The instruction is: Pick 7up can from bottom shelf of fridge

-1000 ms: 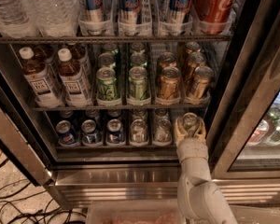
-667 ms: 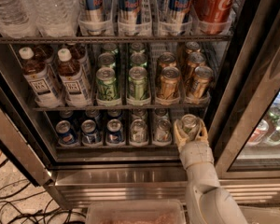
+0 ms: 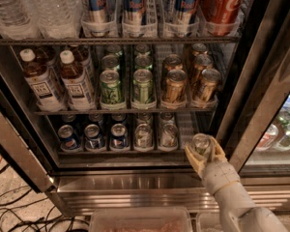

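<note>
5 o'clock: pale two-finger gripper (image 3: 203, 152) pinching small silver-topped aluminium 7up can (image 3: 201, 142) | can just beside right end of dark wire bottom shelf (image 3: 111, 155), forward of its can row | beyond: stainless-steel glass-door fridge (image 3: 135, 185)

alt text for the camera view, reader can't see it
The robot's hand grips a can at the right front end of the fridge's bottom shelf. More cans stand in rows to its left, with cans and bottles on the racks above.
</note>
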